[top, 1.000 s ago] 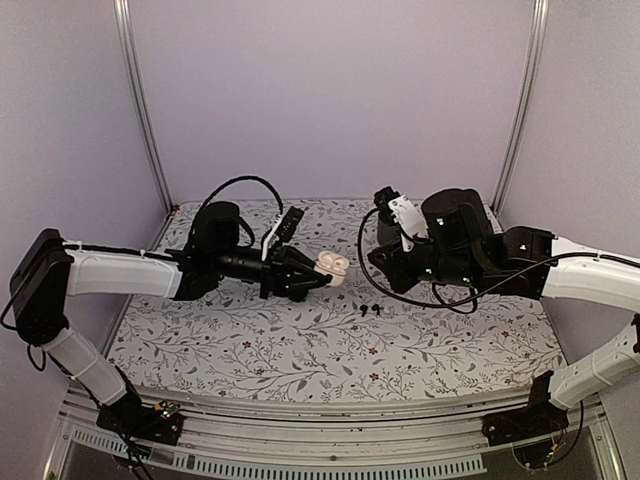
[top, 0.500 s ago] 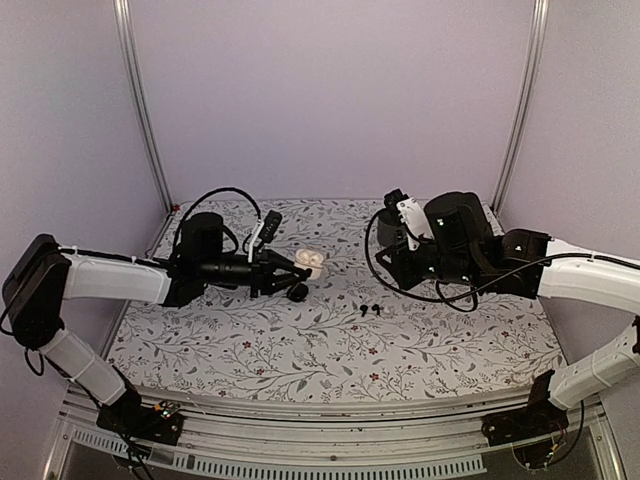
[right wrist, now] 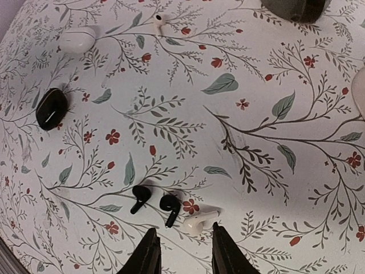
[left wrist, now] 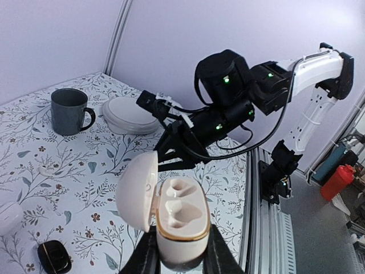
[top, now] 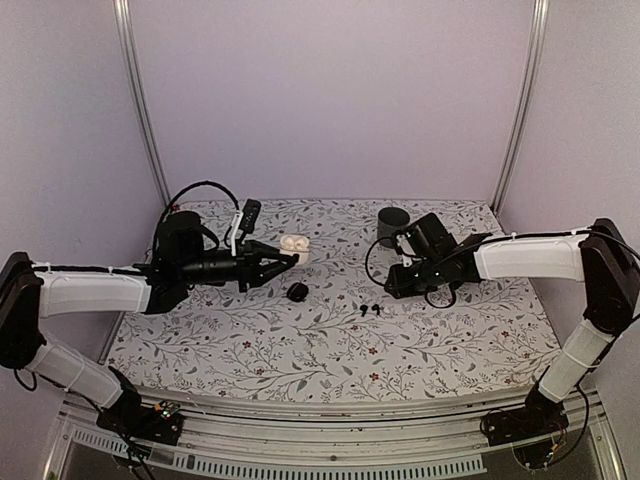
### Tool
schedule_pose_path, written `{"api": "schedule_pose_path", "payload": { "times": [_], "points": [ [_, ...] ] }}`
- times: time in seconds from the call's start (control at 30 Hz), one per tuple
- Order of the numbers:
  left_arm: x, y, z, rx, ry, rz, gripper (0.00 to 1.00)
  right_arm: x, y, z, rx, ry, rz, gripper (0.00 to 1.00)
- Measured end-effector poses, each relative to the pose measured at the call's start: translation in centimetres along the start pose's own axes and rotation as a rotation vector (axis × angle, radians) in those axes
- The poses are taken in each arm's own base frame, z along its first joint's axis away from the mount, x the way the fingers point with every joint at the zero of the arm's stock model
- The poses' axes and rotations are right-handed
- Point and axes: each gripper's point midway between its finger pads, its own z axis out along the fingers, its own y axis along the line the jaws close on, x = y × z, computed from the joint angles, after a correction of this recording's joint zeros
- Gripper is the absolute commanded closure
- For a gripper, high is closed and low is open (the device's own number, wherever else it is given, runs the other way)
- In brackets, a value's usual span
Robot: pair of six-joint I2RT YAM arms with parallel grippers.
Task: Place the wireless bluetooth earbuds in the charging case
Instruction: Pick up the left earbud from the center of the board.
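My left gripper (left wrist: 180, 264) is shut on the base of a cream charging case (left wrist: 181, 216), held above the table with its lid (left wrist: 136, 188) swung open and both wells empty. From above, the case (top: 293, 249) hangs at the left arm's tip. Two black earbuds (right wrist: 140, 197) (right wrist: 169, 206) and a white earbud (right wrist: 199, 220) lie side by side on the floral cloth, just ahead of my right gripper (right wrist: 182, 254). It is open with nothing between its fingers. In the top view the right gripper (top: 393, 290) points down towards the black pair (top: 368, 310).
A round black case (right wrist: 51, 107) (top: 297, 291), a closed white case (right wrist: 77, 40) and another white earbud (right wrist: 159, 20) lie to the left. A dark mug (top: 392, 222) (left wrist: 69, 111) and a white dish (left wrist: 130, 114) stand at the back.
The left arm has drawn back to the left, carrying the open case. The right arm has dropped and reached down to the earbuds on the cloth, and its jaws have opened.
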Motion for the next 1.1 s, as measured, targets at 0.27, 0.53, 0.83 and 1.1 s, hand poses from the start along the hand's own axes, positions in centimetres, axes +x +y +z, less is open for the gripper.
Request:
{"api": "schedule_pose_path", "payload": {
  "times": [0.27, 0.53, 0.83, 1.1],
  "points": [
    [-1.4, -1.1, -1.3, -0.01, -0.035, 0.025, 1.0, -0.1, -0.6, 2.4, 0.016, 0.035, 0.014, 0.67],
    [-1.5, -1.4, -1.6, -0.01, -0.036, 0.029, 1.0, 0.9, -0.3, 2.5, 0.019, 0.058, 0.015, 0.67],
    [-0.8, -0.8, -1.2, -0.015, -0.017, 0.013, 1.0, 3.4, -0.5, 3.3, 0.057, 0.1, 0.031, 0.68],
    [-0.7, -0.8, -1.2, -0.014, -0.016, 0.013, 1.0, 4.4, -0.7, 4.1, 0.098, 0.113, 0.092, 0.69]
  ]
}}
